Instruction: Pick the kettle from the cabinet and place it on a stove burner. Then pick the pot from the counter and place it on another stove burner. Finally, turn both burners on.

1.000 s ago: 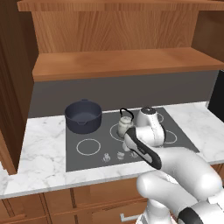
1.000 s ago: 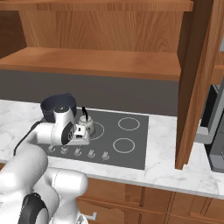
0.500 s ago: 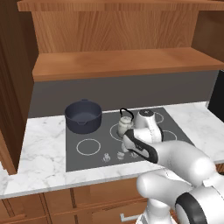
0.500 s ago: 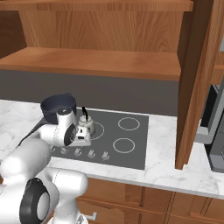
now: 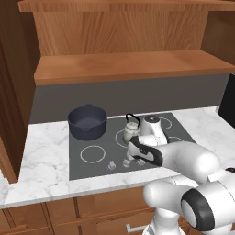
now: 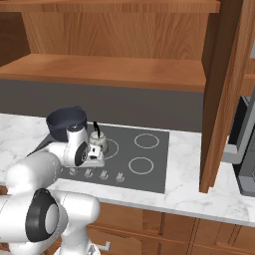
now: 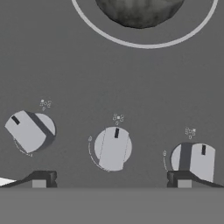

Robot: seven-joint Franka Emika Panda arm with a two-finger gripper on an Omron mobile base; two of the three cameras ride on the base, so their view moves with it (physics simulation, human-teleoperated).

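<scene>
Fingers (image 7: 183,178) spread wide, poised above the middle knob (image 7: 112,148). Centre over it, lower, close, then twist gently.

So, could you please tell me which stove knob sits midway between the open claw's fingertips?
The middle knob, centred between the fingertips; the other two sit out toward either fingertip.

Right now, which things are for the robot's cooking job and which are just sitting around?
For the job:
kettle on a burner
pot on the cooktop's rear corner
knobs, fingers open over them

Just there:
cabinet
counter
drawer handle
</scene>
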